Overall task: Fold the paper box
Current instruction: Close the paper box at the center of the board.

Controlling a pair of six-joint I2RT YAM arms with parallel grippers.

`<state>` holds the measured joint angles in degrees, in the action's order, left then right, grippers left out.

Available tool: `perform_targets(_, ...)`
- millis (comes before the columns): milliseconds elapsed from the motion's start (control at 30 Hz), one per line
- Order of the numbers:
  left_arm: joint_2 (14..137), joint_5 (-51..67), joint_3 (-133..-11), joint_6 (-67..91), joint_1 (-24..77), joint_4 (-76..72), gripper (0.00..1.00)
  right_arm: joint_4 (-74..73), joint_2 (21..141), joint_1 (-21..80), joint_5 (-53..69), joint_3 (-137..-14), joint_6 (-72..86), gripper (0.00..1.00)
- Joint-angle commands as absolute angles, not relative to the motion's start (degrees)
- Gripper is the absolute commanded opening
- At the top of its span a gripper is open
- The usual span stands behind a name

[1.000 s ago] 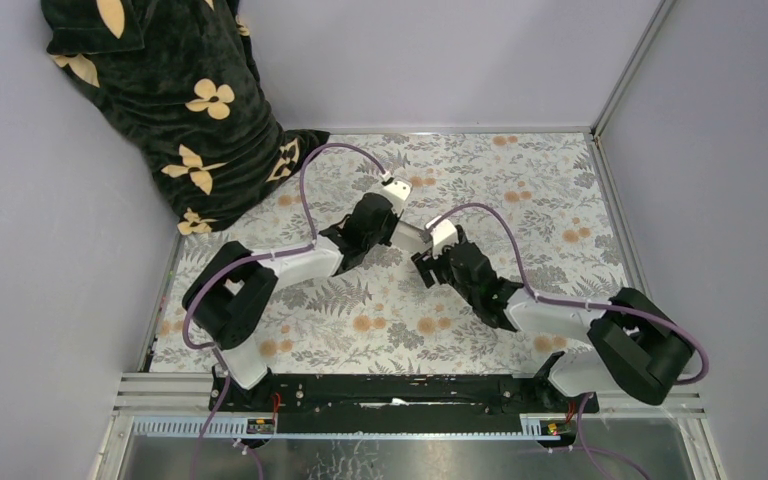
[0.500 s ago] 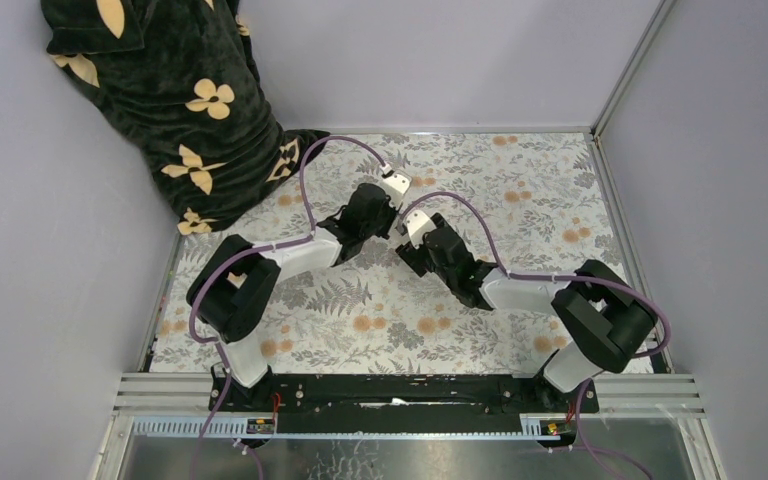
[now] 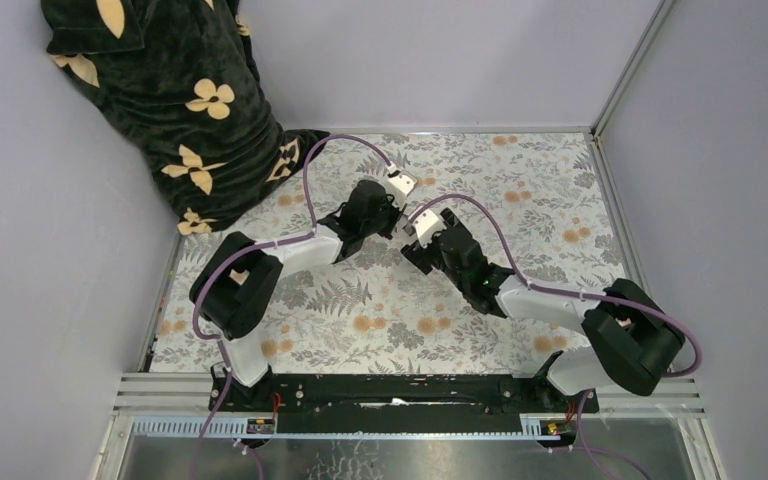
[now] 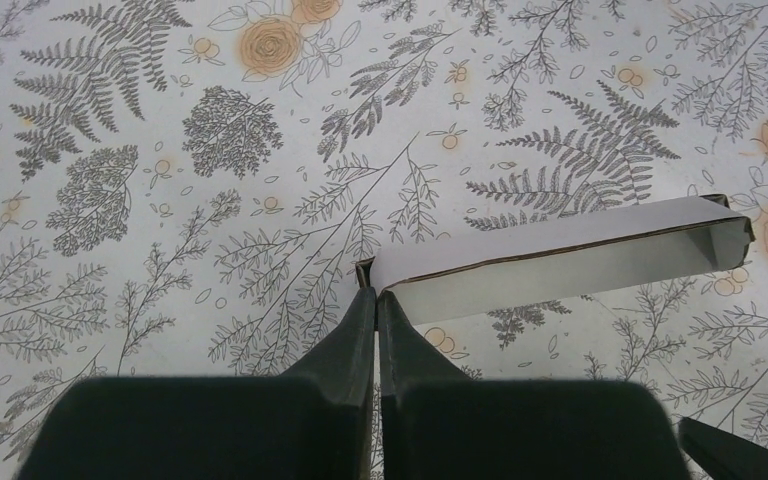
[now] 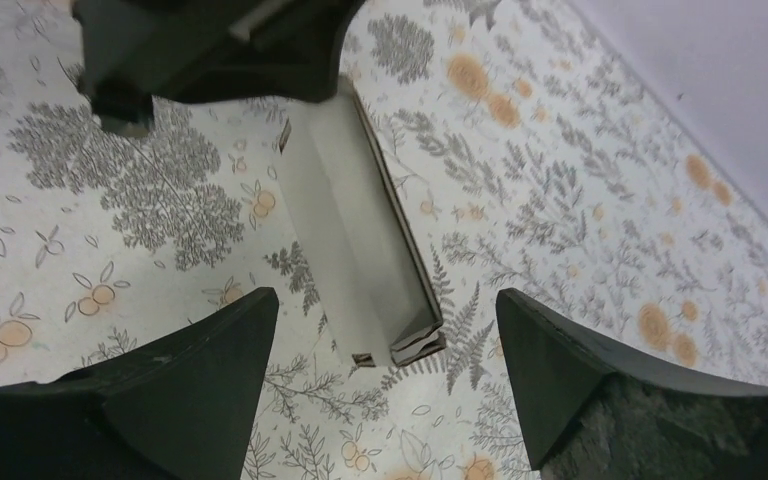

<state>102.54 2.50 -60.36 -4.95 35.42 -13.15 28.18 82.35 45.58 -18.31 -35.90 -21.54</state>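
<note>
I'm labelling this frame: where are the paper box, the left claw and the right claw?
paper box [image 4: 560, 270]: left wrist view, its long side panel.
left claw [image 4: 376, 300]: left wrist view, between its shut fingertips.
right claw [image 5: 385, 297]: right wrist view, midway between its open fingertips.

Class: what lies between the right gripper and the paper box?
Only bare floral table cover shows between right gripper and paper box, in the right wrist view.

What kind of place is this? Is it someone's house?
Probably a robot test booth, not a home: a left arm and a right arm are bolted to a rail, with plain walls close around a small flowered table.
</note>
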Motion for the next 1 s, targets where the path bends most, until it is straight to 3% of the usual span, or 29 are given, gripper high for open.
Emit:
perform_targets(0, 104.48, 7.09, -61.0, -6.48, 34.79, -9.76, 0.04, 30.97, 79.15, 45.7, -16.13, -36.57, -24.73, 0.89)
perform_targets(200, 105.05, 8.76, -61.84, -7.05, 34.21, -9.68, 0.04, 28.89, 80.89, 45.4, -10.79, -38.34, -24.78, 0.87)
perform_targets(567, 106.0, 9.79, -62.77, -7.2, 33.66, -9.65, 0.04, 27.42, 85.34, 44.66, -12.21, -39.63, -22.87, 0.85)
perform_targets(767, 105.68, 9.76, -62.35, -7.14, 33.44, -10.0, 0.04, 28.21, 85.12, 44.68, -11.95, -38.74, -22.42, 0.77)
perform_targets(967, 105.83, 9.73, -62.54, -7.13, 33.43, -10.1, 0.04, 27.25, 85.37, 44.72, -10.59, -39.16, -22.15, 0.57)
